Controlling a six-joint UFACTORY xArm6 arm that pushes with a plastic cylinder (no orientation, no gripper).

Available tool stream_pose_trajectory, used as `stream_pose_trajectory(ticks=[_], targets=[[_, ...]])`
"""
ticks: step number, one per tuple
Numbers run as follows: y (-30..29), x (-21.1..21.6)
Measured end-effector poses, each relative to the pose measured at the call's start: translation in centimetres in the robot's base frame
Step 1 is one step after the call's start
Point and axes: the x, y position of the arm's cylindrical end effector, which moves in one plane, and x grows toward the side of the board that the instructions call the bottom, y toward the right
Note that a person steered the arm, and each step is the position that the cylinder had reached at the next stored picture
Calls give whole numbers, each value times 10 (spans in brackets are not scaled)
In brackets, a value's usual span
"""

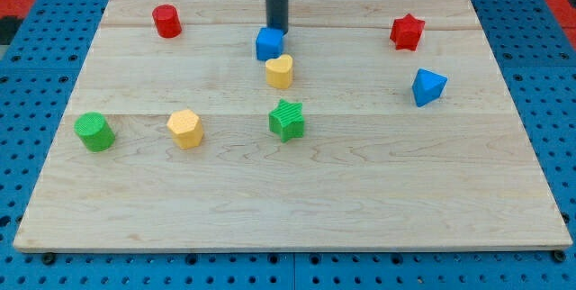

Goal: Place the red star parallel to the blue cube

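light is bright and even, seemingly from overhead, with no harsh glare on the pale wooden board [288, 191]. shadows are short and soft: the blue cube [269, 44] just below my tip [275, 29] casts only a thin dark edge at its base, as does the yellow heart [280, 72] below it. focus is sharp near the tip and out to the red star [407, 31] on its right. the board's sides splay outward toward the view's bottom. no motion blur shows.
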Motion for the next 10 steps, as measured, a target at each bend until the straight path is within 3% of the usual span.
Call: stream_pose_trajectory(ticks=[1, 2, 3, 4, 6, 7, 8, 10], targets=[[4, 7], [54, -40], [146, -62], [215, -58], [203, 4], [181, 9], [197, 32], [135, 37]])
